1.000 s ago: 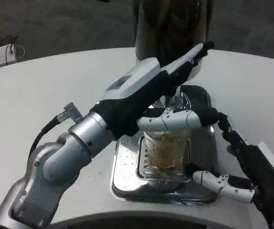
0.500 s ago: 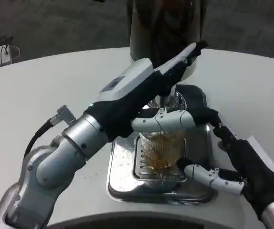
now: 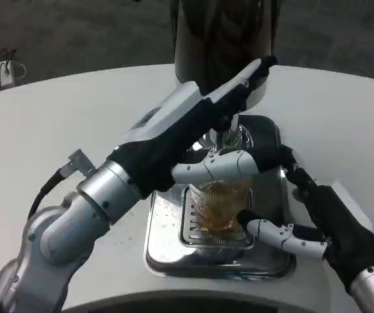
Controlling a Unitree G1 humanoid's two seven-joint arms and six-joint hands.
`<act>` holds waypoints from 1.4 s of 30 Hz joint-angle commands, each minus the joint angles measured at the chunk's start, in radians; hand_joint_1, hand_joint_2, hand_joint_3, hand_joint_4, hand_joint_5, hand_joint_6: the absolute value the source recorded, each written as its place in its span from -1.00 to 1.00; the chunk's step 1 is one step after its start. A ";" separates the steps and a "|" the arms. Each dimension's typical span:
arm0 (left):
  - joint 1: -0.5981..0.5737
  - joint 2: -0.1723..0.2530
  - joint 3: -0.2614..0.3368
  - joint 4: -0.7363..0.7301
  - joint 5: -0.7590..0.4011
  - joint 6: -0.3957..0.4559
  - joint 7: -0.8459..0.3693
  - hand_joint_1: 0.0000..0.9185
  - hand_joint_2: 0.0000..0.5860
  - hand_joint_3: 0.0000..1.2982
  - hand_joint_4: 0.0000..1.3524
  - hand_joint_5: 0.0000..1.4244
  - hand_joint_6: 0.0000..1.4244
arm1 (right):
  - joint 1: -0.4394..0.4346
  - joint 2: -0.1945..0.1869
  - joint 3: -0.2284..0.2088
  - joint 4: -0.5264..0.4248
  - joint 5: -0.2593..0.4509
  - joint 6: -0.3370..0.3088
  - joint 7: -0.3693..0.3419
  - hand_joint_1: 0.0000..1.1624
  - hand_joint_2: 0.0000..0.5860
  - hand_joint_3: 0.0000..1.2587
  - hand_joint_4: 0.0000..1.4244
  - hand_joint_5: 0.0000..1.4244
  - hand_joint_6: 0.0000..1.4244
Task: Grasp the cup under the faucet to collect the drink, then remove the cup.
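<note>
- Right robot hand (image 3: 304, 215): open beside the cup (image 3: 219, 207), one white finger low at the near base. Judged no grip on the cup; contact on the hidden side cannot be confirmed.
- Cup: clear, ribbed, beside the open right robot hand, standing upright on the grille of the drip tray (image 3: 167, 248). Amber drink visible inside, roughly partway up; exact level unclear through the ribbing.
- Left robot hand (image 3: 236, 91): above and beyond the right robot hand, fingers stretched toward the dispenser (image 3: 223, 32) at lever height. Whether it presses or clasps the lever cannot be told; fingertips partly hidden against the dark body.
- Faucet (image 3: 229, 135): directly above the cup, between the two robot hands. No stream can be made out.
- Drip tray: metal, under the right robot hand's fingers, resting on the white desk (image 3: 57, 124).
- Progress, judged: grasp not done yet, cup placed under faucet, collection underway or near complete. Left: close the tap, grasp and withdraw the cup clear of the tray.
- Risk: tilting the filled cup on removal would spill.
</note>
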 commanded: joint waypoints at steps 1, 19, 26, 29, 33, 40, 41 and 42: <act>0.043 -0.008 0.025 -0.020 -0.021 -0.051 0.018 -1.00 -0.87 -0.94 -1.00 -0.94 -0.80 | -0.004 -0.009 -0.002 0.011 0.017 -0.006 -0.010 0.29 -0.19 -1.00 -1.00 -1.00 -0.98; 0.165 -0.040 0.139 -0.058 -0.027 -0.179 0.141 -1.00 -0.78 -0.86 -0.96 -0.83 -0.71 | -0.017 -0.022 0.002 0.018 0.044 -0.013 -0.018 0.27 -0.20 -1.00 -1.00 -1.00 -0.98; 0.268 -0.010 0.171 -0.134 0.059 -0.145 0.166 -1.00 -0.77 -0.95 -1.00 -0.92 -0.79 | -0.028 -0.020 0.009 0.031 0.046 -0.015 -0.020 0.26 -0.20 -1.00 -1.00 -1.00 -0.98; 0.310 -0.008 0.189 -0.178 0.088 -0.129 0.179 -1.00 -0.77 -1.00 -1.00 -0.97 -0.84 | -0.032 -0.019 0.011 0.038 0.048 -0.018 -0.019 0.26 -0.20 -1.00 -1.00 -1.00 -0.98; 0.387 -0.004 0.217 -0.267 0.139 -0.077 0.184 -1.00 -0.77 -1.00 -1.00 -1.00 -0.85 | -0.039 -0.018 0.016 0.046 0.050 -0.021 -0.020 0.26 -0.20 -1.00 -1.00 -1.00 -0.98; 0.508 0.017 0.243 -0.392 0.189 0.028 0.157 -1.00 -0.77 -1.00 -1.00 -1.00 -0.94 | -0.049 -0.010 0.024 0.068 0.053 -0.032 -0.031 0.25 -0.18 -1.00 -1.00 -1.00 -0.98; 0.528 0.020 0.247 -0.409 0.195 0.043 0.154 -1.00 -0.77 -1.00 -1.00 -1.00 -0.94 | -0.052 -0.009 0.026 0.071 0.054 -0.034 -0.034 0.25 -0.18 -1.00 -1.00 -1.00 -0.98; 0.546 0.025 0.252 -0.422 0.196 0.054 0.149 -1.00 -0.77 -1.00 -1.00 -1.00 -0.95 | -0.054 -0.009 0.026 0.074 0.055 -0.035 -0.036 0.25 -0.18 -1.00 -1.00 -1.00 -0.98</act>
